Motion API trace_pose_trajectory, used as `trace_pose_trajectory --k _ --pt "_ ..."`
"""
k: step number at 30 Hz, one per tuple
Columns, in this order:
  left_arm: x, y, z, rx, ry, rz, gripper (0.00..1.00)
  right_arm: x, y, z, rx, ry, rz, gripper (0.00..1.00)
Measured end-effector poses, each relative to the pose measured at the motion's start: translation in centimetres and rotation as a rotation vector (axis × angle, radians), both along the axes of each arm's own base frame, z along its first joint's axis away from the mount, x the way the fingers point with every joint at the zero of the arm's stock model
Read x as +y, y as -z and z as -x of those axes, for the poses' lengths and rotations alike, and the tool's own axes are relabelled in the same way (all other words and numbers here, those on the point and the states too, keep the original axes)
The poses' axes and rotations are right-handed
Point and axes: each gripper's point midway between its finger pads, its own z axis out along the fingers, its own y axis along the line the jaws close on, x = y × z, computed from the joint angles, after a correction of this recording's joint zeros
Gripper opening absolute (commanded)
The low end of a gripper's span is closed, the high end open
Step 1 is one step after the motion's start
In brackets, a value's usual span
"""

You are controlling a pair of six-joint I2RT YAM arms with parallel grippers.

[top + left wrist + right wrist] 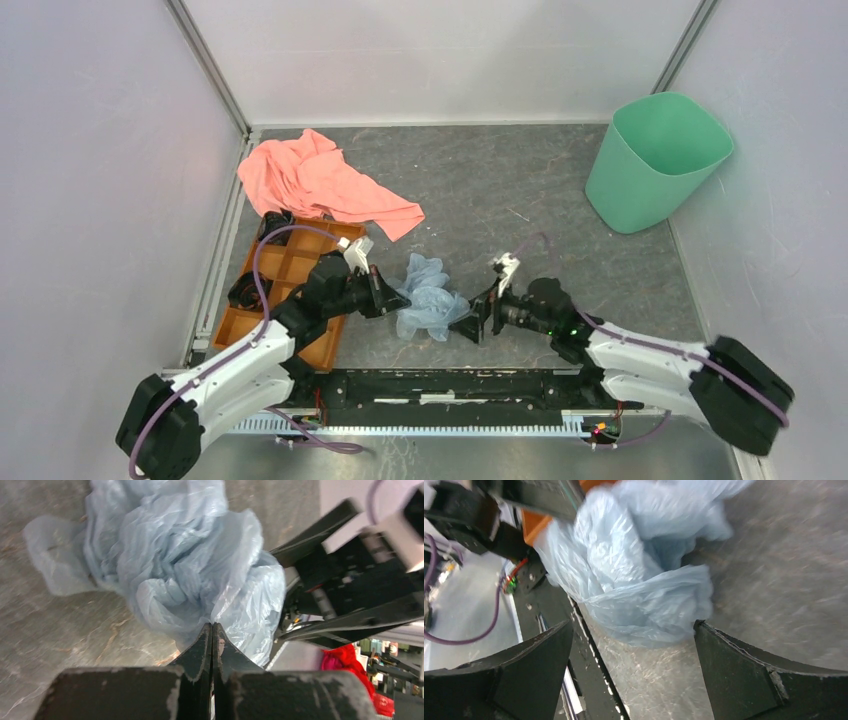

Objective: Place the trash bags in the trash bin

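The pale blue trash bag is held up crumpled above the grey table between my two grippers. My left gripper is at its left side; in the left wrist view its jaws are pressed together with a pinch of the bag at their tips. My right gripper is at the bag's near right side, open. In the right wrist view its fingertips stand wide apart just short of the bag. The mint-green trash bin stands at the back right, its mouth open upward.
A salmon-pink cloth lies at the back left, partly over an orange compartment tray beside my left arm. White walls enclose the table on three sides. A black rail runs along the near edge.
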Motion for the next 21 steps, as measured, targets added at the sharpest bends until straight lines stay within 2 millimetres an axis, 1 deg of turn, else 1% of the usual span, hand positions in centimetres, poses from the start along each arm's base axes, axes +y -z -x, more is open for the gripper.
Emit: trace_pose_trajectory --k 2,3,5,6,7,8,9,12,13,15,16,17,18,19,20,21 --pt "-0.4 -1.6 0.0 -0.049 0.019 0.048 0.02 1.4 1.4 1.2 0.032 -0.042 0.042 0.83" --pt "-0.5 -1.8 0.0 -0.056 0.022 0.054 0.02 2.1 2.0 1.8 0.044 -0.062 0.065 0.75" --pt "-0.6 -2.6 0.1 -0.079 0.031 0.076 0.02 3.1 2.6 2.5 0.05 -0.085 0.095 0.58" --pt "-0.6 -2.9 0.2 -0.088 0.036 0.085 0.02 3.6 2.6 2.5 0.048 -0.084 0.105 0.41" --pt "-0.6 -3.3 0.2 -0.097 0.038 0.092 0.02 3.7 2.5 2.1 0.033 -0.069 0.113 0.24" --pt "-0.6 -3.6 0.3 -0.1 0.037 0.094 0.02 3.7 2.3 1.5 0.012 -0.048 0.122 0.11" --pt "-0.5 -3.9 0.3 -0.103 0.035 0.094 0.02 3.5 2.0 0.8 -0.004 -0.01 0.133 0.01" --pt "-0.1 -5.6 0.1 -0.13 0.01 0.094 0.02 2.2 0.4 -1.1 -0.083 0.094 0.157 0.0" --pt "0.0 -6.5 -0.1 -0.149 -0.002 0.097 0.02 1.7 -0.6 -1.6 -0.113 0.128 0.155 0.0" --pt "0.1 -8.7 -0.4 -0.204 -0.008 0.111 0.02 1.2 -2.3 -2.1 -0.164 0.156 0.141 0.0" --pt "0.1 -10.1 -0.4 -0.235 -0.005 0.121 0.02 1.1 -3.5 -2.3 -0.192 0.162 0.127 0.01" --pt "0.1 -11.7 -0.5 -0.268 -0.003 0.135 0.02 1.1 -4.3 -2.4 -0.211 0.162 0.114 0.01" --pt "0.1 -12.9 -0.6 -0.29 0.001 0.142 0.02 1.2 -5.1 -2.3 -0.226 0.155 0.103 0.0" --pt "0.0 -14.3 -0.7 -0.318 0.005 0.153 0.06 1.4 -5.6 -2.2 -0.232 0.146 0.094 0.0" --pt "-0.1 -15.7 -0.7 -0.341 0.013 0.164 0.17 1.7 -6.1 -2.0 -0.237 0.129 0.083 0.0" --pt "-0.3 -17.3 -0.8 -0.366 0.026 0.176 0.32 1.9 -6.5 -1.7 -0.238 0.11 0.07 0.0"
